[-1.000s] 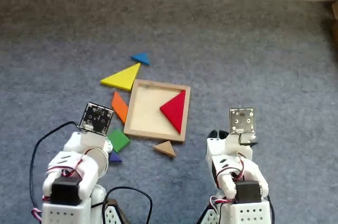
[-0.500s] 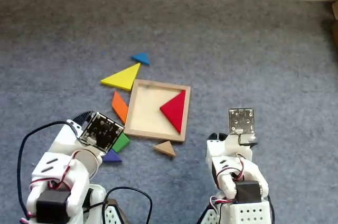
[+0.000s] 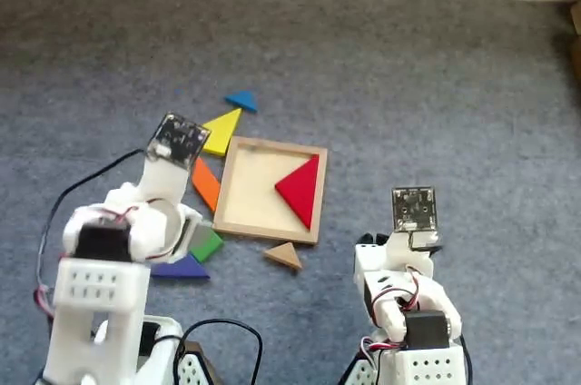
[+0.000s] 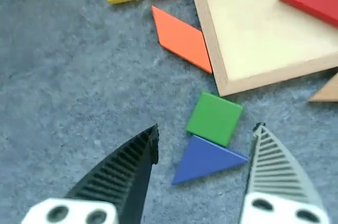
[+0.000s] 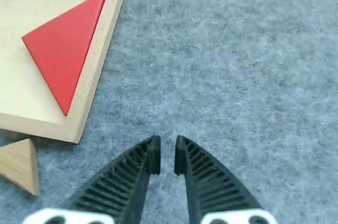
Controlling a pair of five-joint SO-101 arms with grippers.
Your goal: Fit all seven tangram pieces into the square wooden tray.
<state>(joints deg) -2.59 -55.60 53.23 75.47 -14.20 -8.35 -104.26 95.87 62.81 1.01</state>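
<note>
Lift on left arm in last sec; left pincer (image 4: 206, 129) released, poised over green square, likely next pick for tray (image 4: 208, 44); right pincer (image 5: 167, 140) clenched, empty.

The high view looks down on the carpet (image 3: 436, 67), apparently from behind the left hand (image 4: 206, 129) and right hand (image 5: 167, 142). Wrist views sit close behind each. All share the tray (image 3: 272, 145).

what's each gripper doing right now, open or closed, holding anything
Left gripper: open, holding nothing.
Right gripper: closed, holding nothing.
</note>
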